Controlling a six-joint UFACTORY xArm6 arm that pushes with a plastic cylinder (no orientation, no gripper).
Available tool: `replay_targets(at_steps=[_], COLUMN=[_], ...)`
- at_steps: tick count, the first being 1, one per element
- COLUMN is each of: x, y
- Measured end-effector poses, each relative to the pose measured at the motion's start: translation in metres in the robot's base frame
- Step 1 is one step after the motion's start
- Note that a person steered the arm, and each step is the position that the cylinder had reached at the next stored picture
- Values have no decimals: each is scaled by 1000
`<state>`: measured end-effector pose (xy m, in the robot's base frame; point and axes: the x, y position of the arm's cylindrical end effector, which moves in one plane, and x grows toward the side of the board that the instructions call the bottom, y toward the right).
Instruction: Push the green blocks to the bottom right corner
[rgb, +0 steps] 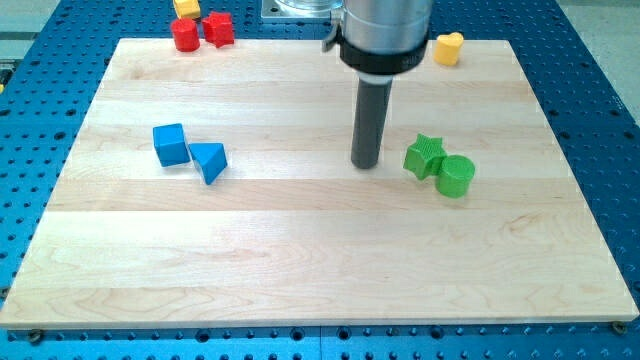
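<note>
Tip (366, 164): no claw fitted, its state cannot be told. Sits near green star (424, 156), at its 9 o'clock; green cylinder (456, 176) touching. Advice: push from 10 o'clock, keeping both together.

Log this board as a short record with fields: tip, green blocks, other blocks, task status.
tip: my tip rests on the wooden board, just to the view's left of the green star, a small gap between
green blocks: green star and green cylinder, touching, right of centre
blue blocks: blue cube, blue triangle, left side
top edge: red blocks, yellow block, yellow heart
task status: greens not yet in bottom right corner
</note>
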<state>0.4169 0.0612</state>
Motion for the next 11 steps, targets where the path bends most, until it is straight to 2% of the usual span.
replay_targets(at_steps=[1, 2, 4, 6, 7, 8, 9, 10, 11], x=[-3, 17, -12, 101, 71, 54, 80, 95, 101], y=[13, 54, 73, 142, 139, 86, 94, 125, 125])
